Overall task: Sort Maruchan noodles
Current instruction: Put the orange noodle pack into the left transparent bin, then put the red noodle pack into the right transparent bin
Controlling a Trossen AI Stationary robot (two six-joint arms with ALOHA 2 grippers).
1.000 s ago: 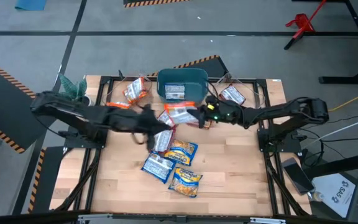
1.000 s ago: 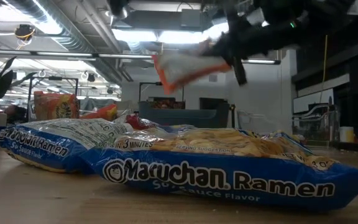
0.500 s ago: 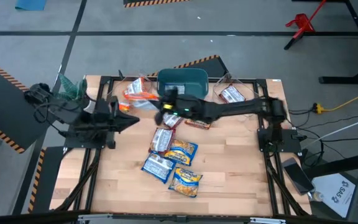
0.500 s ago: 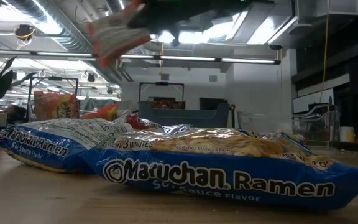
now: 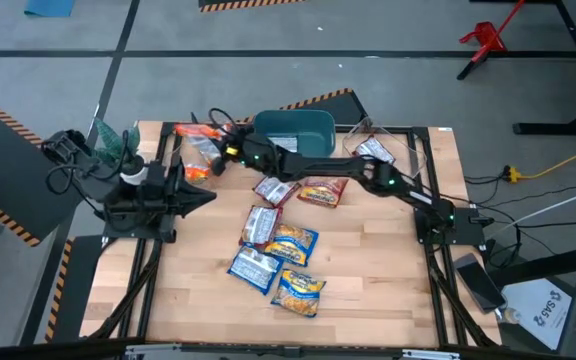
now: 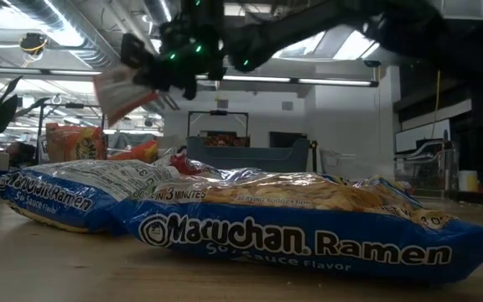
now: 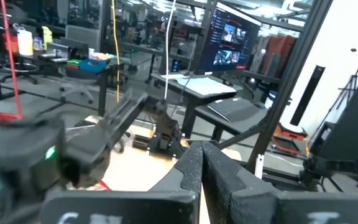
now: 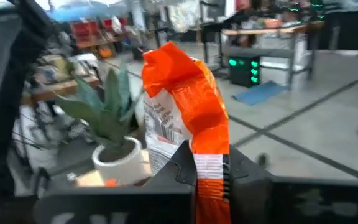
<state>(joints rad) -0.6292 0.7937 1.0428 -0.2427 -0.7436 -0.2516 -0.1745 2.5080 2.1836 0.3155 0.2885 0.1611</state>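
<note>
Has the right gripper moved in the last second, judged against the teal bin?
Yes. The right gripper, shut on an orange packet, has swung from the teal bin's right side across to its left side.

Right gripper [image 8: 194, 167] cut off by pic's bottom edge in right wrist view; the orange-white packet [image 8: 185, 118] covers the gap btwn its fingers, and packet print is too blurred to read. In high view that gripper [image 5: 226, 152] is too small to show finger detail. Left gripper [image 7: 202, 163] partly cropped in left wrist view; a blurred dark arm [image 7: 61, 149] fills the near left there. Low view: near blue packet [image 6: 309, 231] hides the table centre; teal bin [image 6: 250, 155] shows its rim and much of its near side.
</note>
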